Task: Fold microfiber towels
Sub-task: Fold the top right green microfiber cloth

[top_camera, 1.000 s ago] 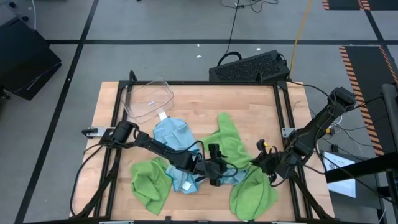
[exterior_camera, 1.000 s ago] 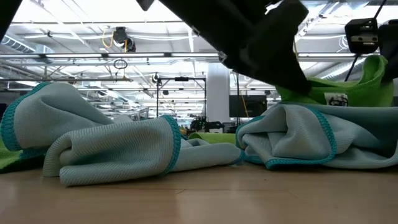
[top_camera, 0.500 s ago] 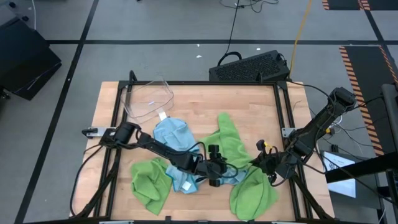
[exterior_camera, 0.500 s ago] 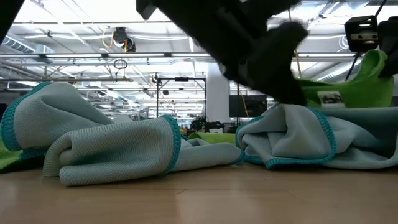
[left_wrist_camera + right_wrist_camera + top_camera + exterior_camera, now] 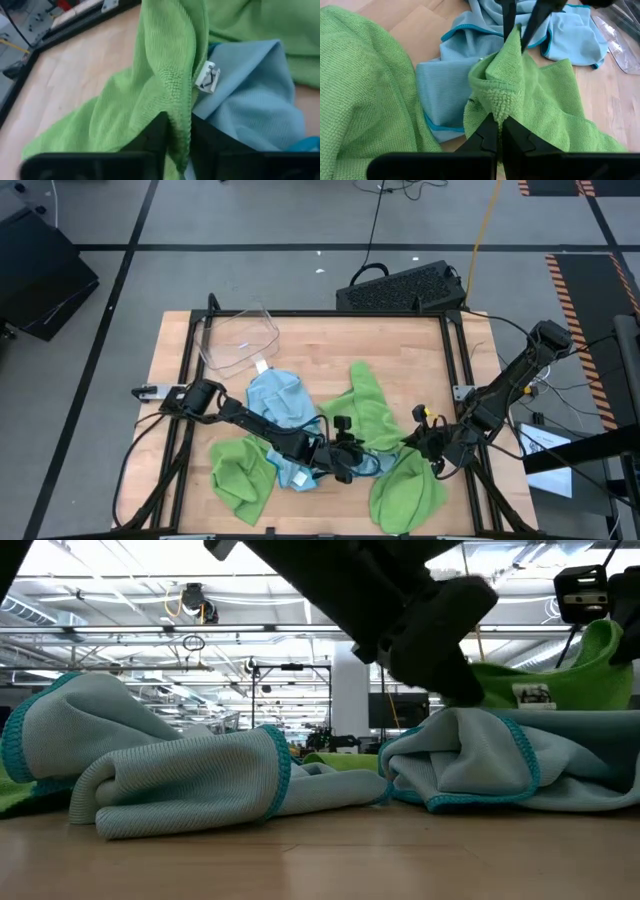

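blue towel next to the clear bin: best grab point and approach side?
Probably the far edge of the blue towel, at its white tag. That edge lies bare on the wood toward the bin, while the left arm crosses the towel's near side. Come from above, on the bin side. The left gripper and right gripper are both pinching the middle green towel.
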